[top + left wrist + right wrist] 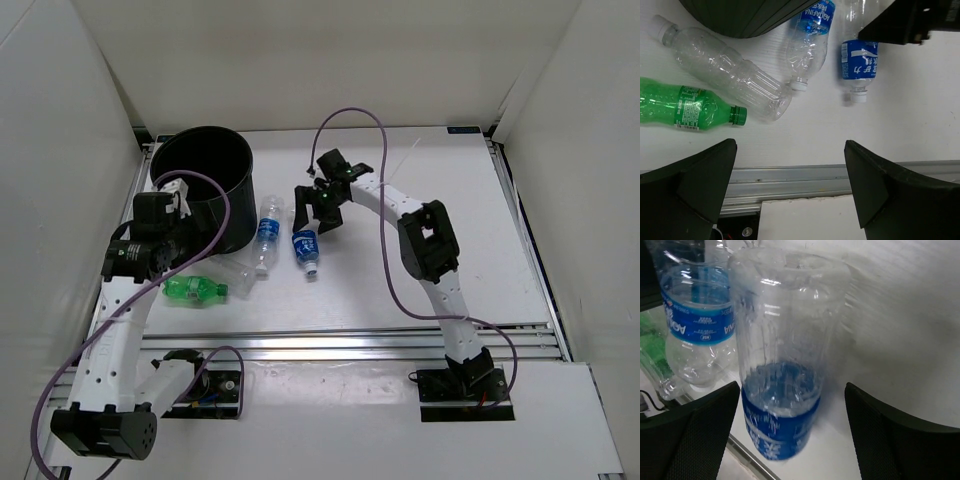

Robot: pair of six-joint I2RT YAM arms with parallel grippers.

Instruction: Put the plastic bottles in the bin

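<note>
The black bin (205,180) stands at the back left; its wall shows in the left wrist view (740,15). Four bottles lie in front of it: a blue-labelled one (267,232) (810,45), a second blue-labelled one (305,247) (859,65) (782,340), a plain clear one (240,275) (730,75) and a green one (195,290) (685,107). My right gripper (318,212) (790,405) is open, its fingers either side of the second blue-labelled bottle's middle. My left gripper (165,200) (790,165) is open and empty, raised beside the bin.
An aluminium rail (790,177) runs along the table's near edge (340,345). White walls enclose the table at the back and both sides. Purple cables hang from both arms (385,250).
</note>
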